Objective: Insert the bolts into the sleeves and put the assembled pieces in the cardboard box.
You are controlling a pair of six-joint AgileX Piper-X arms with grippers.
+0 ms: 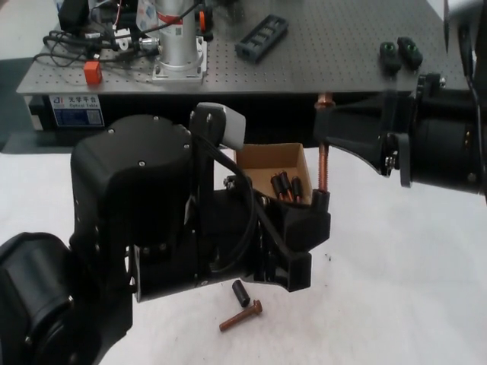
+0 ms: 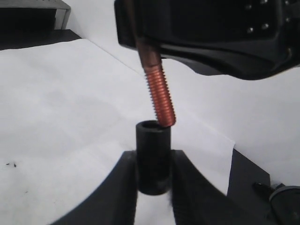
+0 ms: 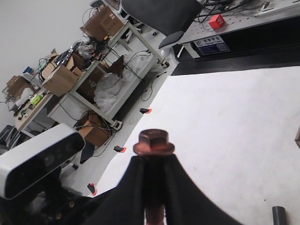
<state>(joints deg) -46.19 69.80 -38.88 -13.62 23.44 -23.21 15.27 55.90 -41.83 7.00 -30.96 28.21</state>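
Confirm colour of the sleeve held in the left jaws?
Black sleeve; left wrist view shows it best.

Beyond the white tabletop (image 1: 411,274), a perforated plate (image 1: 335,72) carries a red block (image 1: 92,72), silver post (image 1: 179,38) and black slotted tray (image 1: 262,36).

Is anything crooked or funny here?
Yes. The copper bolt in the right end effector leans instead of standing straight over the black sleeve held by the left end effector. Its tip sits by the sleeve's rim, off the hole's middle, so it looks poorly lined up.
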